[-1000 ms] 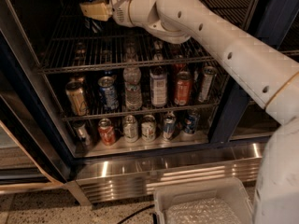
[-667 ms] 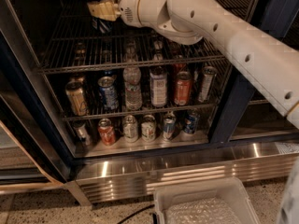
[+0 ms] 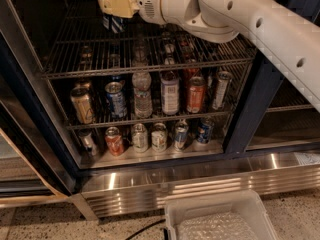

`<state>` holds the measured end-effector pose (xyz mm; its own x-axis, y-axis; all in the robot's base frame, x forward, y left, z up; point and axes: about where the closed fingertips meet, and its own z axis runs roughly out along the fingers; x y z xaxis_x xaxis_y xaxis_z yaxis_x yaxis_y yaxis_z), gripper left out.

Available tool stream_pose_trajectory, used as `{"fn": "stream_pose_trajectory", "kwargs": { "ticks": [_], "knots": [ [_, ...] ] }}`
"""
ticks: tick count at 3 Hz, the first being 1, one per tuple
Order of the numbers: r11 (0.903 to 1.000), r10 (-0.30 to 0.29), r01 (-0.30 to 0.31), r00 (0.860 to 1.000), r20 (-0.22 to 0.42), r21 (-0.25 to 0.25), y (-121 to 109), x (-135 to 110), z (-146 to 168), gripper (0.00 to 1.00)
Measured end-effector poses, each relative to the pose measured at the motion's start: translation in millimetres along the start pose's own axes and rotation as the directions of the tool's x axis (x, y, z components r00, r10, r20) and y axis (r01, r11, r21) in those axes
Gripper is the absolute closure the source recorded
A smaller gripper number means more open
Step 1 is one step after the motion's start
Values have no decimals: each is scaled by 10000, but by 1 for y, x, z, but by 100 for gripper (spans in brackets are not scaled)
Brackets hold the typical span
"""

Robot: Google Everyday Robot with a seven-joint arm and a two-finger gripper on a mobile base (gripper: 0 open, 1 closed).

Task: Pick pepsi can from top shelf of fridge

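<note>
Gripper (image 3: pixel 107 5), the cream-padded pincer on the white arm, sits at the upper left of frame, inside the blue-framed stainless fridge (image 3: pixel 250 109). The dark blue, white-striped pepsi can (image 3: pixel 110 23) is held upright, long axis vertical, above the left of the grey wire top shelf (image 3: pixel 150 67). The pincer comes in from the right and crosses the can's mid-body, so the can is right at its tip. It's clamped on the can. My read: keep the grip and draw out.

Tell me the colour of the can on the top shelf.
The can is dark blue with white stripes, in the camera view; the gripper is at its middle.
</note>
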<state>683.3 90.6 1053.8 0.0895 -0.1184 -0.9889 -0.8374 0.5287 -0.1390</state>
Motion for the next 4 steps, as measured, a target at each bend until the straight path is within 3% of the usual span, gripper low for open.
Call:
{"fn": "stream_pose_trajectory", "kwargs": {
  "ticks": [2,4],
  "knots": [
    [9967,734,-731,9973,-88,341,21,25,-33,100],
    [9862,1099,-1099,9939,68,1236,41,31,-107,100]
  ]
}}
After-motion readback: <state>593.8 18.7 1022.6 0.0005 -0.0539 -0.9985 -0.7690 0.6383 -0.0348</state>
